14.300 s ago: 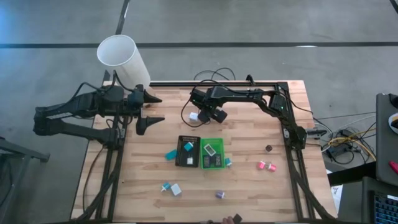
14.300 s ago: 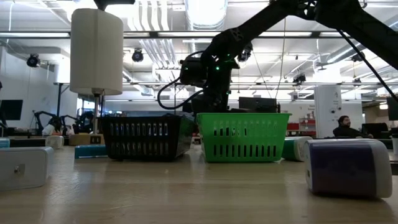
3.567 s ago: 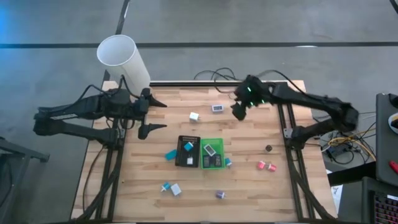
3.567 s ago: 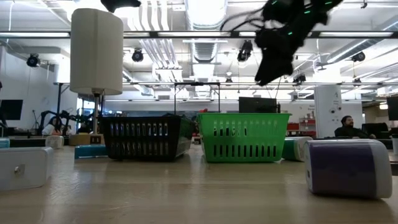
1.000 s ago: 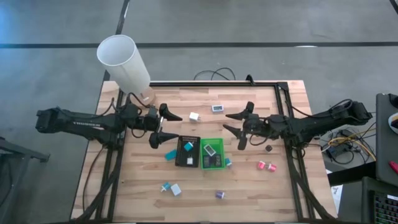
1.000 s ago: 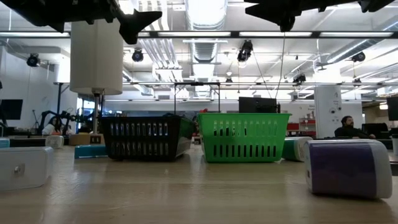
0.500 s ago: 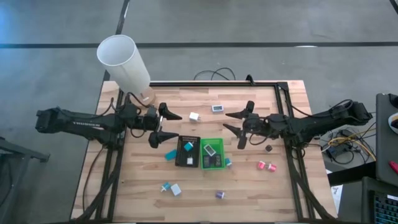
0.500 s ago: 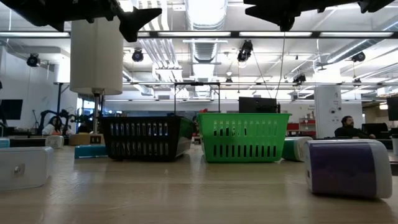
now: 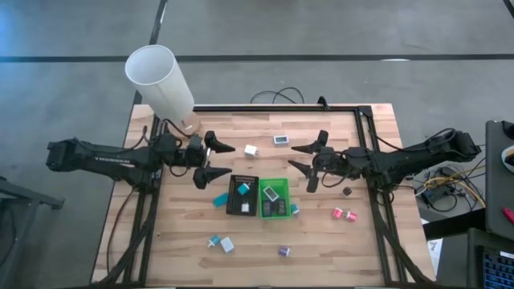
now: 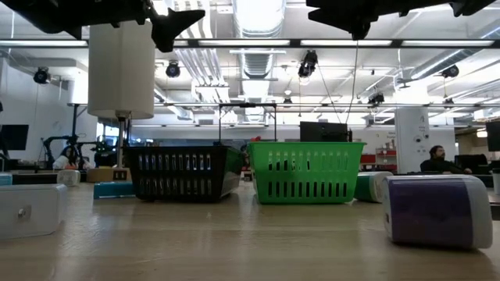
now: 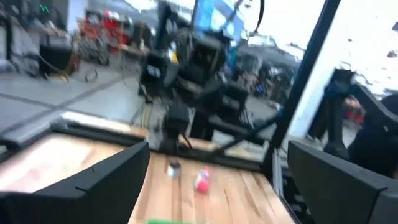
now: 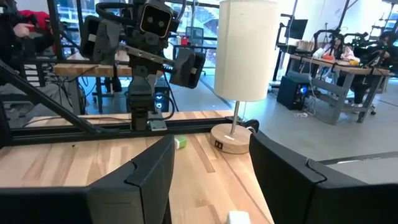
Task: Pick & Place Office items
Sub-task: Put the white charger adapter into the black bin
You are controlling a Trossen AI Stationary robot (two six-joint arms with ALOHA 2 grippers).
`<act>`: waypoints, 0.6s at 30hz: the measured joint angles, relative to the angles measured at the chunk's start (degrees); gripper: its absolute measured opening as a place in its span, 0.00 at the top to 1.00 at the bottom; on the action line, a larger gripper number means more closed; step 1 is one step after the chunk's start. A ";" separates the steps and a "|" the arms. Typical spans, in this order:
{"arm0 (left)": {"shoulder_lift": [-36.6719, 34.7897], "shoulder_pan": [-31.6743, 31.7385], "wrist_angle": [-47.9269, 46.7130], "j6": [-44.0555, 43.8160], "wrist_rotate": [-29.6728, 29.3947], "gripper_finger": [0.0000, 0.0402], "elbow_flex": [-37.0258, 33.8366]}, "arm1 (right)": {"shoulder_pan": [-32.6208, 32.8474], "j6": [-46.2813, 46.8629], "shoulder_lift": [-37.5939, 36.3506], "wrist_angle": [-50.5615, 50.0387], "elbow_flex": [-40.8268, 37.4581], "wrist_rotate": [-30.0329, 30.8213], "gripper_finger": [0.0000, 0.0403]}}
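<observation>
Small office items lie scattered on the wooden table [image 9: 321, 233]: a white block [image 9: 250, 150], a grey-white piece [image 9: 280, 139], a teal piece [image 9: 218, 199], two pink ones [image 9: 344, 213], a black one [image 9: 347, 191] and a purple one [image 9: 283, 251]. A black tray [image 9: 238, 207] and a green tray [image 9: 280, 184] stand side by side mid-table, each with pieces inside. My left gripper [image 9: 225, 160] and right gripper [image 9: 291, 156] hover high over the table. They point level toward each other, both open and with nothing between their fingers.
A tall white cylinder lamp [image 9: 159, 80] stands on its round base [image 12: 233, 140] at the far left corner. A teal and a white piece [image 9: 221, 242] lie near the front left. Cables run along the far edge. Bare wood shows between the trays and the near edge.
</observation>
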 joint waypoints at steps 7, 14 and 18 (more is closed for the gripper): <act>2.84 1.79 -5.61 0.05 -11.10 0.06 2.21 | -0.20 0.88 0.00 -0.02 0.00 0.00 0.49; 10.88 6.31 -27.83 2.32 -10.86 0.07 14.26 | -0.20 1.81 0.02 -0.07 0.00 0.00 0.49; 18.28 9.12 -39.86 5.99 -10.66 0.07 23.56 | -0.20 1.89 0.00 -0.10 0.00 -0.04 0.49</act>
